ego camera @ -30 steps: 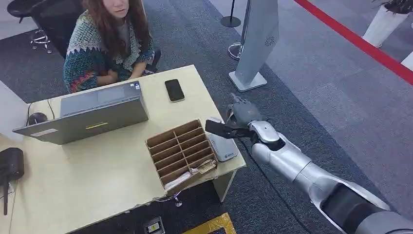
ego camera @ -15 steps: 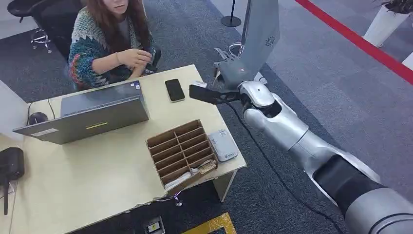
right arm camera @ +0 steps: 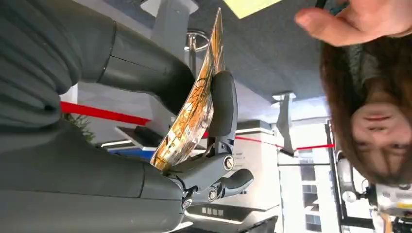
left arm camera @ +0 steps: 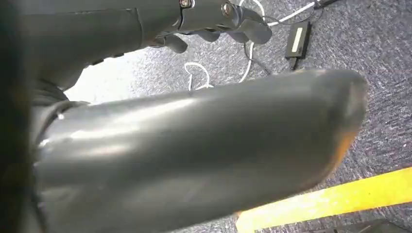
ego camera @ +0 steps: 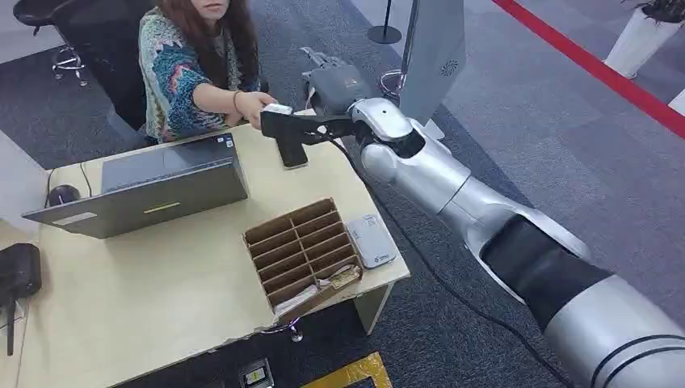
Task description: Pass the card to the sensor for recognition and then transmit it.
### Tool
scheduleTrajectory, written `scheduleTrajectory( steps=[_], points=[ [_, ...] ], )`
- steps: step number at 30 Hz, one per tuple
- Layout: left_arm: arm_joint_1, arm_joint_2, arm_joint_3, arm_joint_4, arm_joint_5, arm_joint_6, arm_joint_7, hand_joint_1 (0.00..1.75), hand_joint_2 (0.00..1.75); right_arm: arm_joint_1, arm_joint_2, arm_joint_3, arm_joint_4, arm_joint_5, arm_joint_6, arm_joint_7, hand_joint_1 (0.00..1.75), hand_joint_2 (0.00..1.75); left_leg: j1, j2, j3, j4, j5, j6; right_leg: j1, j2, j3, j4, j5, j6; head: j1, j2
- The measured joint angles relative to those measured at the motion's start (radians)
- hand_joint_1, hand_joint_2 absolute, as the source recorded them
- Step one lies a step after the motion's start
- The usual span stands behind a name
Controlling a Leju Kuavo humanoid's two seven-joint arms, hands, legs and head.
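Right wrist: glossy bent card (right arm camera: 194,114) in hand (right arm camera: 214,145).

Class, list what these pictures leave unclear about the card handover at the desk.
- Head view: the printed orange card's face; the right hand covers it.
- Head view: whether the person's hand touches the card; too small.
- Right wrist view: the card's lower end, hidden behind the hand.
- Left wrist view: the left hand's fingers, cut off by the picture edge.
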Motion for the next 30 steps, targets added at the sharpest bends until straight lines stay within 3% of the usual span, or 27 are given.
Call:
scheduleTrajectory(
  steps=[9, 18, 19, 20, 30],
  points=[
    [0.000, 0.003, -0.001, 0.000, 0.008, -0.001, 0.001, 0.00, 0.00, -0.053, 0.094, 0.055, 0.216, -0.051, -0.035, -0.035, 1.75, 1.75, 0.000, -0.001, 0.000, 0.000, 0.000, 0.000, 0.000, -0.001, 0.000, 0.000, 0.000, 0.000, 0.000, 0.000],
    [0.000, 0.006, -0.001, 0.000, 0.012, -0.002, 0.006, 0.00, 0.00, -0.069, 0.143, 0.092, 0.334, -0.080, -0.063, -0.065, 1.75, 1.75, 0.000, -0.001, 0.000, 0.000, 0.000, 0.000, 0.000, 0.000, 0.000, 0.000, 0.000, 0.000, 0.000, 0.000],
    [0.000, 0.006, -0.001, 0.000, 0.014, -0.002, 0.007, 0.00, 0.00, -0.069, 0.147, 0.096, 0.343, -0.083, -0.067, -0.068, 1.36, 1.75, 0.000, -0.001, 0.000, 0.000, 0.000, 0.000, 0.000, 0.000, 0.000, 0.000, 0.000, 0.000, 0.000, 0.000],
    [0.000, 0.006, -0.001, 0.000, 0.014, -0.002, 0.007, 0.00, 0.00, -0.069, 0.150, 0.099, 0.349, -0.084, -0.070, -0.069, 0.02, 1.75, 0.000, -0.001, 0.000, 0.000, 0.000, 0.000, 0.000, 0.000, 0.000, 0.000, 0.000, 0.000, 0.000, 0.000],
    [0.002, 0.008, -0.001, 0.000, 0.014, 0.000, 0.007, 0.00, 0.00, -0.081, 0.169, 0.129, 0.412, -0.059, -0.143, -0.066, 0.00, 1.75, 0.000, -0.001, 0.000, 0.000, 0.000, 0.000, 0.000, 0.000, 0.000, 0.000, 0.000, 0.000, 0.000, 0.000]
  ],
)
